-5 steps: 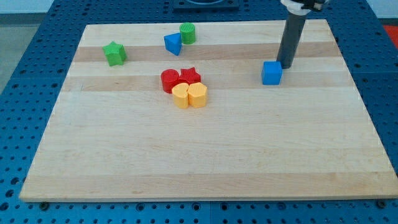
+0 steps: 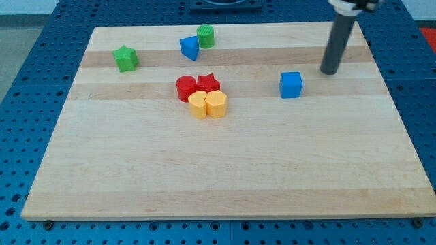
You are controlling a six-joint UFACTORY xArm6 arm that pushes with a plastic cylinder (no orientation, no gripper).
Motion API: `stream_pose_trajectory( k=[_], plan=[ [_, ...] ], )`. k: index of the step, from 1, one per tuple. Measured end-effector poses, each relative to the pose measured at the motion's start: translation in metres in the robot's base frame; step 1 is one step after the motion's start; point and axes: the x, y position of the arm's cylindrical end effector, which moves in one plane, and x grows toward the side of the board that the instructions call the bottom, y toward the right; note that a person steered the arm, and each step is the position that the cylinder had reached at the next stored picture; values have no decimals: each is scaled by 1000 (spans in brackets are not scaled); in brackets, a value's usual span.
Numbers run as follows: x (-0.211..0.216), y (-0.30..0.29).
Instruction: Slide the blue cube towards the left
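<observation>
The wooden board carries the blue cube right of centre. My tip stands apart from it, toward the view's upper right, bare and touching nothing. To push well, I judge I should bring the tip level with the cube's right face, then drive straight left, keeping above the red and yellow cluster.

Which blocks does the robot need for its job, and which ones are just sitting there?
Needed for the job:
blue cube
my tip, off to the view's right of the cube and a bit above it, not touching it

Just sitting there:
green star
blue triangular block
green cylinder
red cylinder
red star
two yellow blocks
</observation>
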Motion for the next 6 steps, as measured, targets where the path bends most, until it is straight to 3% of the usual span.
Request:
stream_pose_trajectory(
  k=[1, 2, 5, 6],
  plan=[
    [3, 34],
    [17, 27],
    [23, -155],
    [21, -153]
  ],
)
